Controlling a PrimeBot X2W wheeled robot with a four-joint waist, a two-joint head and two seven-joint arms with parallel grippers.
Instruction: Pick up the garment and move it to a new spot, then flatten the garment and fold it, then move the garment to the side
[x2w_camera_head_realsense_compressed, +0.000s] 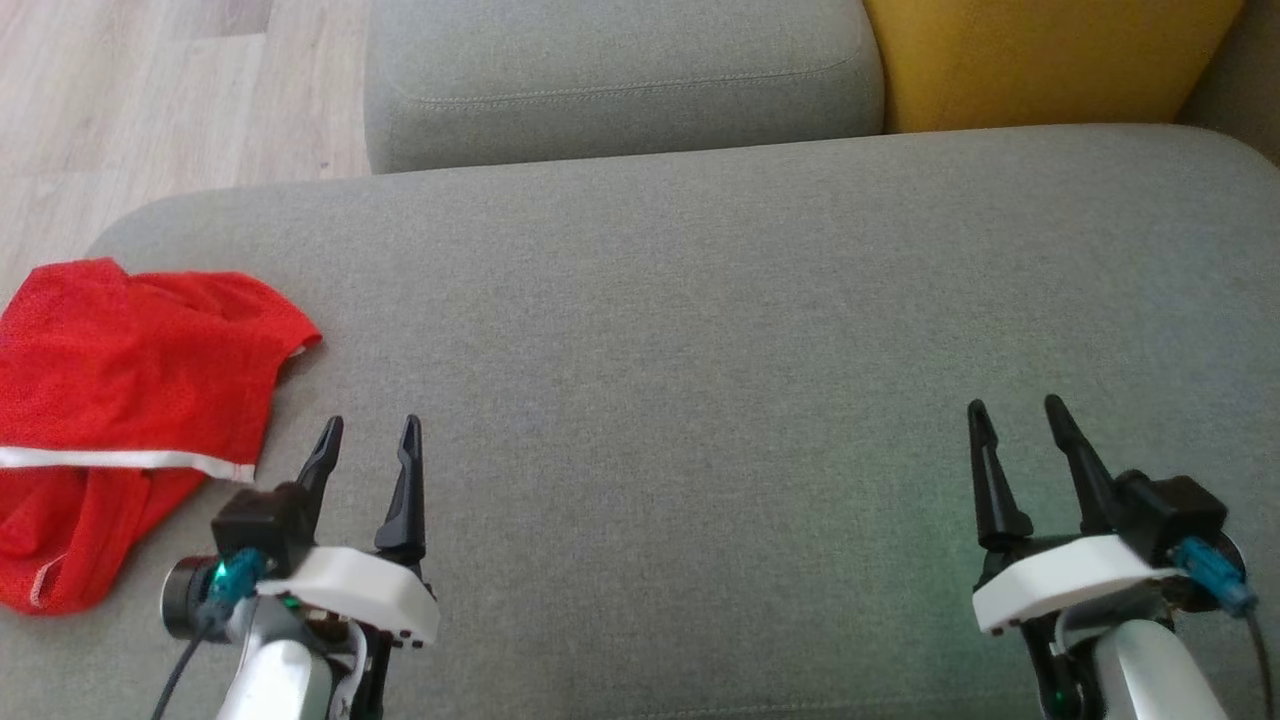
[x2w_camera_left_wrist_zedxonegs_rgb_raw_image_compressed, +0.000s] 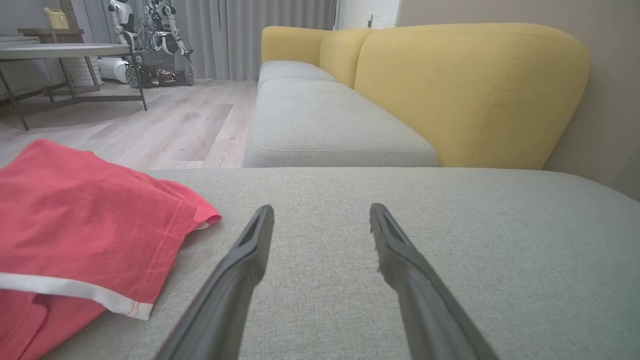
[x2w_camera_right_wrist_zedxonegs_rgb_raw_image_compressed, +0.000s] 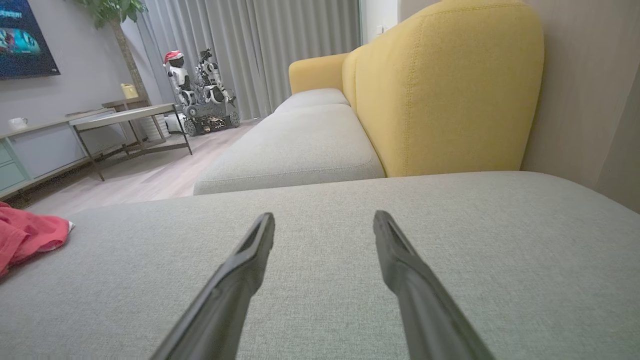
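The garment (x2w_camera_head_realsense_compressed: 120, 400) is red mesh cloth with a white trim band, lying rumpled and partly folded over itself at the left end of the grey sofa cushion (x2w_camera_head_realsense_compressed: 700, 380). It also shows in the left wrist view as the garment (x2w_camera_left_wrist_zedxonegs_rgb_raw_image_compressed: 85, 235) and at the left edge of the right wrist view as the garment (x2w_camera_right_wrist_zedxonegs_rgb_raw_image_compressed: 25, 237). My left gripper (x2w_camera_head_realsense_compressed: 368, 435) stands open just right of the cloth, not touching it, nothing between its fingers. Far to the right, my right gripper (x2w_camera_head_realsense_compressed: 1015, 412) is open and empty above bare cushion.
A second grey seat cushion (x2w_camera_head_realsense_compressed: 620, 80) and a yellow backrest (x2w_camera_head_realsense_compressed: 1040, 60) lie beyond. Wooden floor (x2w_camera_head_realsense_compressed: 150, 100) runs along the cushion's left edge. Farther off stand a table (x2w_camera_left_wrist_zedxonegs_rgb_raw_image_compressed: 65, 55) and another robot (x2w_camera_right_wrist_zedxonegs_rgb_raw_image_compressed: 200, 95).
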